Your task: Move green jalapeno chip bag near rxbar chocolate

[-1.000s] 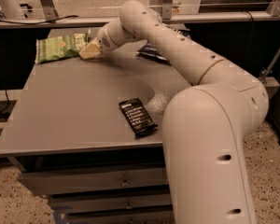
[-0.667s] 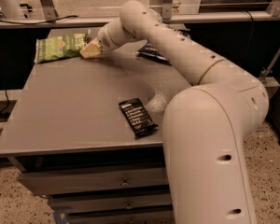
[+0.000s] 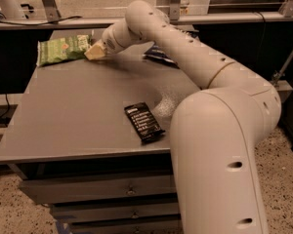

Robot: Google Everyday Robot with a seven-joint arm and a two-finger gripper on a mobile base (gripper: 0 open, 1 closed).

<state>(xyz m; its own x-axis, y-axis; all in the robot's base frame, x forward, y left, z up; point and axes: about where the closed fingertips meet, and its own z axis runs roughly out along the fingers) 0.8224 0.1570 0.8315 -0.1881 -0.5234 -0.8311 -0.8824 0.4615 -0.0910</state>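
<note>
**Op:** Where's the gripper?
**Eng:** You've got the gripper at the far left of the grey table as the camera sees it. It sits low over the top, right at the right-hand edge of the green jalapeno chip bag.
**Op:** Grasped?
**Eng:** You can't call that from this view. The gripper's tip meets the bag's edge, and it's shut, but whether it's pinching the bag, I cannot tell.
**Op:** How's the bag sitting?
**Eng:** Flat on the far left corner, long side running left to right. There's a small red mark face up near its middle.
**Op:** And the target?
**Eng:** The rxbar chocolate lies flat near the front edge, right of centre, white text lines up. Its long axis runs back-left to front-right. It's well apart from the bag, diagonally across the top.
**Op:** Anything else you'd flag?
**Eng:** A dark blue chip bag at the far side, mostly hidden behind the arm. The arm runs from the bulky white body at front right, over the table's back right, to the green bag. Drawers under the top are shut.
</note>
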